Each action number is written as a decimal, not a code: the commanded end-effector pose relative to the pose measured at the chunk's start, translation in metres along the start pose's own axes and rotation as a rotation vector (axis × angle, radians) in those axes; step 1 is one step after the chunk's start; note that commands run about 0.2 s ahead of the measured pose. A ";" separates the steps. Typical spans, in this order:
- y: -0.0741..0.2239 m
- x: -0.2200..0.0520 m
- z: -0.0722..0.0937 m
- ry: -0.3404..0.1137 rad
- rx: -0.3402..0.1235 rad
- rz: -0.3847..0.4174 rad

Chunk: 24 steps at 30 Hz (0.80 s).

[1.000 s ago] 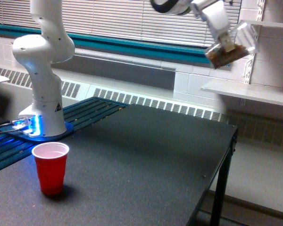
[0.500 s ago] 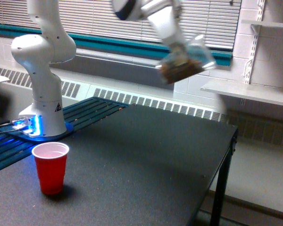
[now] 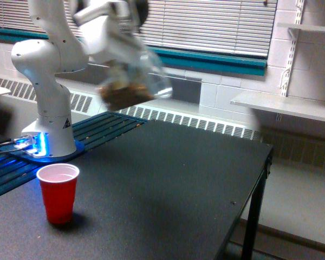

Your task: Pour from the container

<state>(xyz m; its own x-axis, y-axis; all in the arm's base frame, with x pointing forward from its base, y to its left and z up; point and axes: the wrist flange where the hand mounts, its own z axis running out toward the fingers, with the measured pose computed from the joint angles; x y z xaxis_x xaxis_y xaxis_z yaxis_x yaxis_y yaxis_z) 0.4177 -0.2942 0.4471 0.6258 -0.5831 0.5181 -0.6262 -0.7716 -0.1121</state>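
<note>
The container (image 3: 134, 86), a clear cup with brown bits showing through its wall, hangs tilted in the air, blurred by motion. My gripper (image 3: 125, 64) is shut on it from above. It is high above the table, up and to the exterior view's right of the red cup (image 3: 58, 193). That red cup stands upright on the dark table (image 3: 168, 184) near the front left, its white inside showing nothing in it.
The arm's white base (image 3: 50, 114) stands on a blue-lit mount at the exterior view's left, behind the red cup. A white shelf (image 3: 284, 105) juts from the wall at the right. The table's right edge drops off near a black leg (image 3: 253, 216).
My gripper has swung the container from the upper right across to the upper left, and lower, closer to the red cup. The red cup has not moved.
</note>
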 end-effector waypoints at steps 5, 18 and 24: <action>0.083 -0.045 -0.002 -0.028 -0.072 -0.049; 0.128 -0.097 -0.004 -0.087 -0.118 -0.062; 0.133 -0.109 -0.005 -0.098 -0.127 -0.074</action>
<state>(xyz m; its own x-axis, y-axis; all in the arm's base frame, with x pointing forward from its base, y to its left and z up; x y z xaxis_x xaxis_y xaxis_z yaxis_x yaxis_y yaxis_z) 0.2699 -0.3323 0.3766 0.6905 -0.5887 0.4202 -0.6517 -0.7584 0.0084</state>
